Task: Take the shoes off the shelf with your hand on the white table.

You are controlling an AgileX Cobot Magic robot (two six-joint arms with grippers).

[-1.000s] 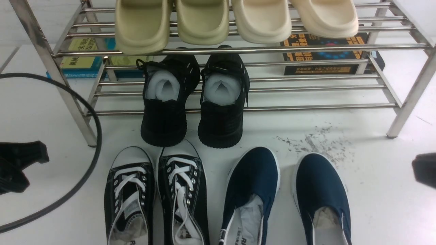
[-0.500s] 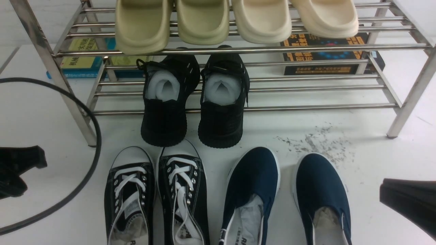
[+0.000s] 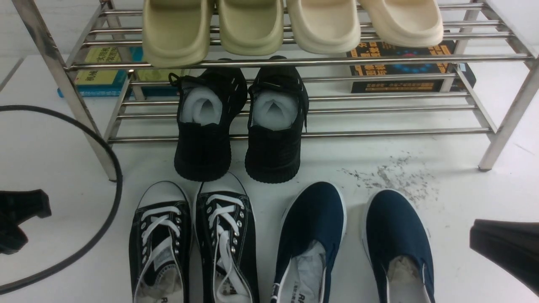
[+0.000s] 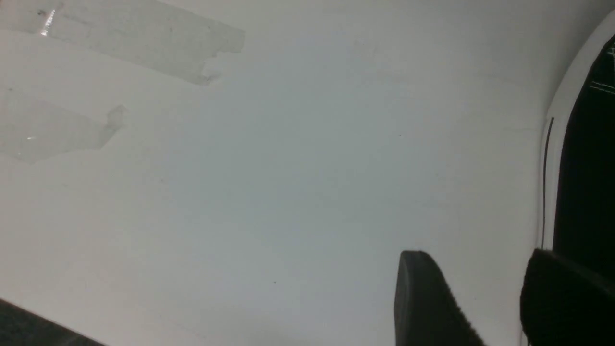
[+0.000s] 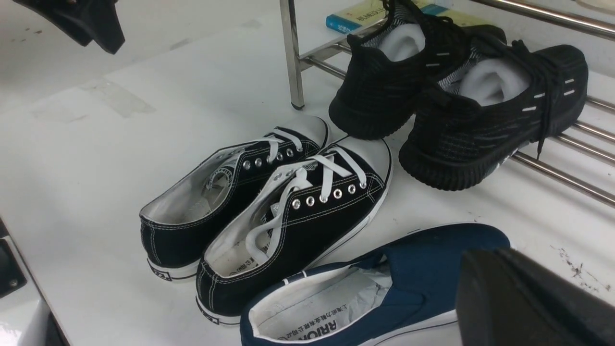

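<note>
Since the black canvas lace-up sneakers with white laces (image 3: 193,240) are already set on the glossy white table (image 3: 463,185), nearer than the shiny steel-tube shelf (image 3: 294,134), placing is judged done, the black left gripper (image 4: 480,274) is held apart and empty, the black right gripper (image 3: 488,244) is closed on nothing, and only clearance is called for.

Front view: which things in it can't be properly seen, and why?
Right claw: front view's right edge cuts it off; only the tips seen.
Left claw: front view's left edge hides most of it.
Books: front view, the shelf rails and slippers cross their titles.
Lace-up sneakers and navy slip-ons: front view's bottom edge cuts off the heels.
</note>
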